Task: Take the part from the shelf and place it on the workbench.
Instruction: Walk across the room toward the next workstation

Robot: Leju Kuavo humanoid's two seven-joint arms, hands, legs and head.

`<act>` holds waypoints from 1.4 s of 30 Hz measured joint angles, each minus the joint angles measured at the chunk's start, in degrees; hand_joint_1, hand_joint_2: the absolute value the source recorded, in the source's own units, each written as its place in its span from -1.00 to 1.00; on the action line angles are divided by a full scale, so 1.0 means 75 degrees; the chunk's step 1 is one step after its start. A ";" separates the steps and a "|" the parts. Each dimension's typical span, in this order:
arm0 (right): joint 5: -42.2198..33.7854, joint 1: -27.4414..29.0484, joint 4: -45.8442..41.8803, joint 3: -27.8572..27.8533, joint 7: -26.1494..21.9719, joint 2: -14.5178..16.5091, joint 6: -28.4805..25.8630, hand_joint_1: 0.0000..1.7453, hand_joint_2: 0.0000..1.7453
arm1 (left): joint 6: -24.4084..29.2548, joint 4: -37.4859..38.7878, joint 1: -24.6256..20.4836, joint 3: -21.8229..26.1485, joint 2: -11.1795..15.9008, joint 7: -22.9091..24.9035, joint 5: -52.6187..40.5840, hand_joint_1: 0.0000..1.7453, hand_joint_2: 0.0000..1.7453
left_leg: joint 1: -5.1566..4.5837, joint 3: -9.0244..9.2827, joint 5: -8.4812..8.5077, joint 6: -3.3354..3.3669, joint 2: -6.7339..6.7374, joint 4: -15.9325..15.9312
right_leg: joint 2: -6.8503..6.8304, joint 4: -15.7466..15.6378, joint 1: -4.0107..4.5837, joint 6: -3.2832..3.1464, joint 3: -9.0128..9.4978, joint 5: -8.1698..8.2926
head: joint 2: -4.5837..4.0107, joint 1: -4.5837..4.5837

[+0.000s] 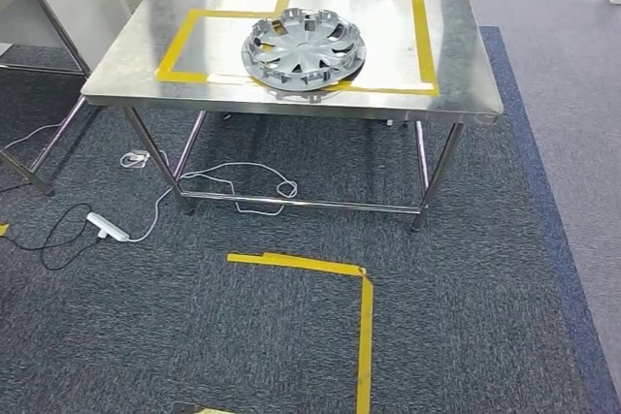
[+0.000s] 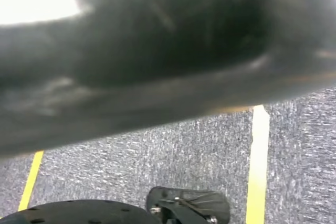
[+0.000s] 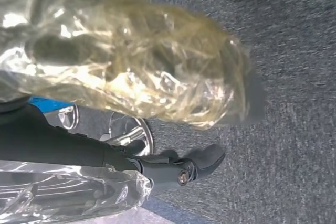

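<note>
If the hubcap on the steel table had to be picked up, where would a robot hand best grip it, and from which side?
Probably at the near rim of the hubcap, from the table's front edge. It lies flat and wide with a thin rim overhanging the yellow tape line, so fingers could pinch the rim at that edge; the domed middle offers little to hold.

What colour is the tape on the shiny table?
Yellow. The tape outlines a shape on the table; head view shows it best.

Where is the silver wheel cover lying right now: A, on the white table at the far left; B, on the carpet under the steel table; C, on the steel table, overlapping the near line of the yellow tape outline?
C: the silver multi-spoke plastic wheel cover lies flat on the stainless steel workbench, its near edge crossing the yellow tape outline.
</note>
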 joint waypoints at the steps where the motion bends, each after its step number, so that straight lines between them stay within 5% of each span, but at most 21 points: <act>1: 0.0008 0.0004 0.0001 -0.0009 0.0005 0.0000 0.0002 -1.00 -1.00 | 0.0000 0.0000 0.0006 0.0018 0.0001 0.0000 0.0001 -1.00 -1.00 | 0.0022 -0.0069 -0.0005 -0.0020 0.0000 0.0196 | 0.0010 0.0010 0.0000 0.0003 -0.0013 0.0005 | 0.0000 -0.0001; 2: 0.0015 0.0006 0.0002 -0.0020 0.0007 0.0000 0.0004 -1.00 -1.00 | 0.0000 0.0000 0.0011 0.0034 0.0003 0.0000 0.0001 -1.00 -1.00 | 0.0044 0.0014 0.0159 -0.0031 0.0000 0.0060 | 0.0028 0.0024 -0.0004 0.0009 -0.0019 0.0006 | 0.0000 -0.0001; 5: 0.0029 -0.0010 0.0005 -0.0045 0.0008 0.0000 0.0008 -1.00 -1.00 | 0.0002 0.0000 0.0015 0.0064 0.0009 0.0000 0.0003 -1.00 -1.00 | 0.0095 0.0724 0.0919 -0.0027 -0.0069 -0.1411 | 0.0106 0.0105 -0.0003 0.0074 -0.0040 -0.0021 | 0.0000 -0.0003; 7: 0.0040 -0.0023 0.0005 -0.0049 0.0008 0.0000 0.0012 -1.00 -1.00 | 0.0002 0.0000 0.0004 0.0077 0.0011 0.0000 0.0002 -1.00 -1.00 | 0.0090 0.0924 0.1022 0.0022 -0.0117 -0.1915 | 0.0145 0.0170 0.0016 0.0163 -0.0116 -0.0025 | 0.0000 -0.0002; 11: 0.0107 -0.0018 0.0005 -0.0059 0.0008 -0.0002 0.0061 -1.00 -1.00 | 0.0004 0.0000 0.0007 0.0087 0.0007 0.0000 0.0003 -1.00 -1.00 | 0.0080 0.0866 0.1064 0.0220 -0.0062 -0.1992 | 0.0134 0.0359 -0.0006 0.0333 -0.0300 -0.0147 | 0.0000 0.0019; 14: 0.0178 -0.0030 0.0009 -0.0063 0.0013 -0.0003 0.0116 -1.00 -1.00 | 0.0005 0.0000 0.0003 0.0093 0.0010 0.0000 0.0005 -1.00 -1.00 | 0.0069 0.0804 0.1111 0.0327 0.0018 -0.2007 | 0.0087 0.1732 -0.0019 0.0415 -0.0958 -0.0879 | 0.0000 0.0095; 16: 0.0221 -0.0022 0.0020 -0.0066 0.0029 -0.0003 0.0136 -1.00 -1.00 | 0.0005 0.0000 0.0012 0.0097 0.0016 0.0000 0.0008 -1.00 -1.00 | 0.0040 0.0774 0.1122 0.0342 0.0073 -0.2000 | 0.0085 0.2518 -0.0020 0.0428 -0.1313 -0.1120 | 0.0000 0.0097; 18: 0.0246 -0.0007 0.0031 -0.0073 0.0055 -0.0003 0.0150 -1.00 -1.00 | 0.0005 0.0000 0.0015 0.0102 0.0019 0.0000 0.0009 -1.00 -1.00 | 0.0017 0.0781 0.1124 0.0343 0.0109 -0.1996 | 0.0064 0.2104 -0.0018 0.0392 -0.1077 -0.0775 | 0.0000 0.0097; 20: 0.0271 -0.0012 0.0041 -0.0079 0.0084 -0.0004 0.0182 -1.00 -1.00 | 0.0005 0.0000 0.0012 0.0107 0.0017 0.0000 0.0009 -1.00 -1.00 | -0.0012 0.0802 0.1121 0.0331 0.0145 -0.1992 | -0.0059 0.0952 0.0006 0.0324 -0.0468 -0.0288 | 0.0000 0.0096; 22: 0.0304 -0.0040 0.0055 -0.0079 0.0106 -0.0005 0.0224 -1.00 -1.00 | 0.0005 0.0000 0.0012 0.0115 0.0016 0.0010 0.0011 -1.00 -1.00 | -0.0046 0.0798 0.1120 0.0285 0.0187 -0.1977 | -0.0165 0.0271 0.0044 0.0266 -0.0127 -0.0131 | 0.0000 0.0091; 26: 0.0358 -0.0037 0.0094 -0.0095 0.0150 0.0001 0.0260 -1.00 -1.00 | 0.0007 0.0000 0.0010 0.0129 0.0017 0.0044 0.0012 -1.00 -1.00 | -0.0035 0.0763 0.1019 0.0120 0.0214 -0.1869 | -0.0089 0.0146 0.0029 0.0120 -0.0118 -0.0080 | 0.0000 0.0081; 30: 0.0399 -0.0045 0.0139 -0.0108 0.0191 0.0006 0.0283 -1.00 -1.00 | 0.0008 0.0000 0.0027 0.0140 0.0028 0.0056 0.0012 -1.00 -1.00 | 0.0023 0.0100 0.0052 -0.0022 0.0050 -0.0235 | 0.0028 0.0117 -0.0002 0.0005 -0.0129 -0.0001 | 0.0000 0.0040; 32: 0.0417 -0.0039 0.0160 -0.0112 0.0222 0.0006 0.0303 -1.00 -1.00 | 0.0008 0.0000 0.0037 0.0141 0.0036 0.0060 0.0012 -1.00 -1.00 | 0.0037 -0.0073 -0.0009 -0.0043 0.0042 0.0217 | 0.0118 0.0129 0.0002 0.0005 -0.0147 0.0007 | 0.0000 0.0040; 34: 0.0435 -0.0041 0.0192 -0.0115 0.0254 0.0006 0.0348 -1.00 -1.00 | 0.0009 0.0000 0.0040 0.0143 0.0039 0.0063 0.0014 -1.00 -1.00 | 0.0048 0.0270 0.0486 -0.0020 -0.0018 -0.0457 | 0.0239 0.0155 0.0002 0.0016 -0.0146 0.0009 | 0.0000 0.0041; 36: 0.0447 -0.0061 0.0233 -0.0117 0.0268 0.0006 0.0384 -1.00 -1.00 | 0.0014 0.0000 0.0042 0.0149 0.0044 0.0068 0.0012 -1.00 -1.00 | 0.0072 0.0739 0.0910 0.0037 -0.0315 -0.1463 | 0.0373 0.0212 0.0012 0.0064 -0.0187 0.0004 | 0.0000 0.0047; 38: 0.0458 -0.0085 0.0265 -0.0119 0.0280 0.0004 0.0390 -1.00 -1.00 | 0.0023 0.0000 0.0045 0.0165 0.0047 0.0083 0.0010 -1.00 -1.00 | 0.0077 0.0899 0.0972 0.0084 -0.0513 -0.1881 | 0.0497 0.0263 0.0009 0.0158 -0.0282 0.0025 | 0.0000 0.0050; 40: 0.0471 -0.0087 0.0287 -0.0135 0.0301 0.0000 0.0395 -1.00 -1.00 | 0.0029 0.0000 0.0048 0.0191 0.0042 0.0093 0.0008 -1.00 -1.00 | 0.0075 0.0888 0.0990 0.0145 -0.0398 -0.1932 | 0.0587 0.0279 -0.0016 0.0259 -0.0368 0.0053 | 0.0000 0.0045; 42: 0.0482 -0.0084 0.0313 -0.0164 0.0314 -0.0007 0.0399 -1.00 -1.00 | 0.0034 -0.0001 0.0044 0.0216 0.0035 0.0093 0.0007 -1.00 -1.00 | 0.0094 0.0892 0.1036 0.0240 -0.0245 -0.1992 | 0.0445 0.0531 -0.0023 0.0328 -0.0529 -0.0115 | 0.0000 0.0094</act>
